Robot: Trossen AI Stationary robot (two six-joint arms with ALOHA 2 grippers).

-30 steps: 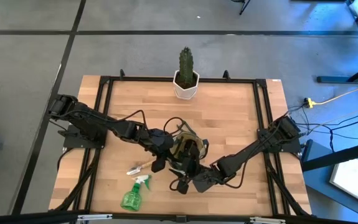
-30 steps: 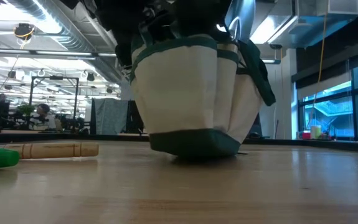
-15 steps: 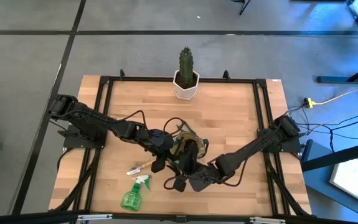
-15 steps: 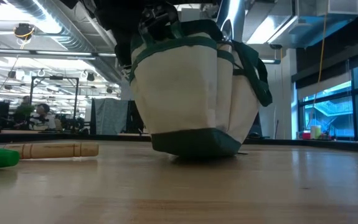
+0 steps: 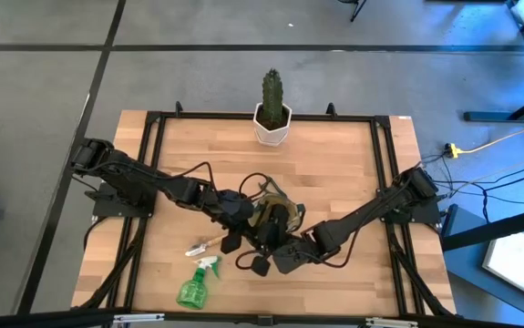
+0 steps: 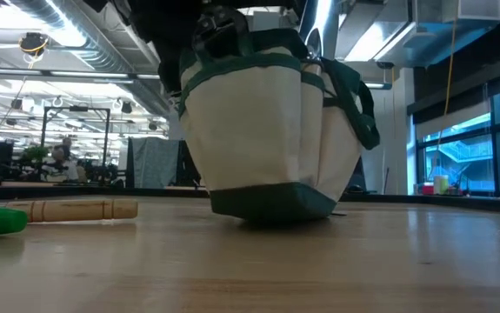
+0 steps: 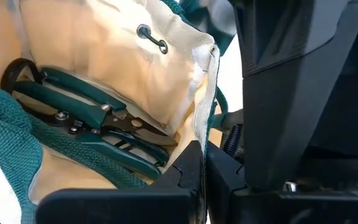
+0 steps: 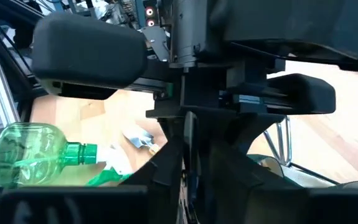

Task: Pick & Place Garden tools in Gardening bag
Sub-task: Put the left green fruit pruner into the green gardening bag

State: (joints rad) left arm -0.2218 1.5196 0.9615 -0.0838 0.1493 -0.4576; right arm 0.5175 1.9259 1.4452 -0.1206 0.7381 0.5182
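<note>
The tan and green gardening bag (image 5: 275, 217) (image 6: 258, 122) stands on its base at the table's middle. Green-handled pruning shears (image 7: 98, 121) lie inside it. My left gripper (image 5: 246, 217) (image 7: 202, 168) is shut on the bag's rim at its left side. My right gripper (image 5: 257, 264) (image 8: 188, 158) is slightly open and closing, just near of the bag and low over the table. A wooden-handled trowel (image 5: 205, 244) (image 6: 76, 209) and the green spray bottle (image 5: 193, 284) (image 8: 29, 155) lie on the table left of it. My left gripper pinches the bag's top rim (image 7: 198, 134) between its two fingers, an edge of the tan cloth, coming from the table's left side. The bag stands upright on the table, and the rim edge runs straight away from the fingertips. My right gripper has a thin pale strip between its closing fingertips; I cannot tell whether it holds anything.
A green cactus in a white pot (image 5: 272, 109) stands at the far edge's middle. The table's right half and near right corner hold only my right arm. The black frame rails run along the left and right edges.
My right gripper has risen a little and gone slightly toward the far edge, along the bag's near side, closing. The bag's upper part has shifted a little while its base stays in place. My left gripper keeps its hold.
</note>
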